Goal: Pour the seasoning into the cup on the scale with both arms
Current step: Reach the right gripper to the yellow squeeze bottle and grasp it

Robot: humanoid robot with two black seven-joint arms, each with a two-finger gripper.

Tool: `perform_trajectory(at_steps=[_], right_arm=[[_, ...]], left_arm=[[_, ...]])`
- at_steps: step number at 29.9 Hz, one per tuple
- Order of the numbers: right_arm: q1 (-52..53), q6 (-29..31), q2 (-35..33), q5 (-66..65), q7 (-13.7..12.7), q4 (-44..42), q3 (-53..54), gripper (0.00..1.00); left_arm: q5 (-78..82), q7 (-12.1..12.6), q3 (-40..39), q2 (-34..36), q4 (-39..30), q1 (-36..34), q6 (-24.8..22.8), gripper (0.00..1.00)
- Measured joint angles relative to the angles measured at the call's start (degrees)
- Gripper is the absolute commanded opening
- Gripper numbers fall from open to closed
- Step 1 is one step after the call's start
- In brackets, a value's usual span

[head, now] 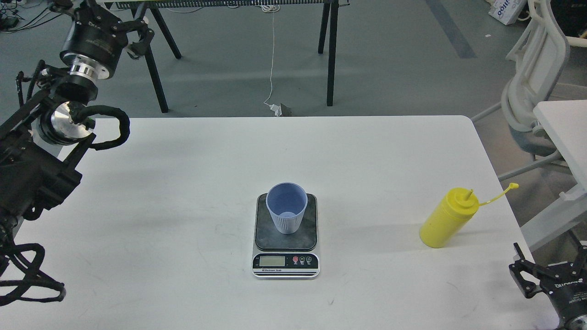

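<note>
Right gripper (527, 275) moves near the seasoning (447, 219), fingers spread.
Cup (287, 212) sits on the scale (286, 236) for weighing — left gripper (137, 32) hangs far back, jaws unreadable.

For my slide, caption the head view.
Empty cup on scale, yellow bottle at right, both arms clear.

Blue-grey cup (287, 207) upright on scale (285, 238); yellow seasoning bottle (447, 219) upright, uncapped, well right
</note>
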Motion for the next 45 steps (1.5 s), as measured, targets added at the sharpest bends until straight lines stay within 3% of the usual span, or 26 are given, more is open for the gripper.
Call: perform_trajectory(at_steps=[6, 17, 30, 36, 43, 45], right_arm=[[-2.50, 0.00, 5.67, -0.87, -0.01, 3.27, -4.08, 0.99], [4.84, 0.00, 9.21, -2.07, -0.12, 3.80, -7.86, 0.98], [13.41, 0.00, 14.33, -2.21, -0.09, -3.84, -10.26, 0.91], [17.62, 0.00, 15.65, -2.21, -0.14, -7.20, -11.29, 0.75], [19.95, 0.00, 15.84, -2.12, -0.11, -7.38, -10.89, 0.41], [20.90, 0.00, 15.77, -2.12, -0.10, -7.38, -10.94, 0.38]], left_arm=[[-0.63, 0.32, -1.83, -3.74, 9.45, -0.97, -4.27, 1.00], [-0.14, -0.01, -1.12, -4.48, 9.96, -0.53, -4.56, 1.00], [0.00, -0.38, 0.33, -4.11, 9.65, -0.28, -4.42, 1.00], [-0.13, -0.46, 0.29, -3.99, 9.46, -0.30, -4.19, 1.00], [-0.18, -0.47, 0.27, -3.83, 9.41, -0.44, -4.03, 1.00], [-0.23, -0.47, 0.26, -3.77, 9.40, -0.44, -4.00, 1.00]])
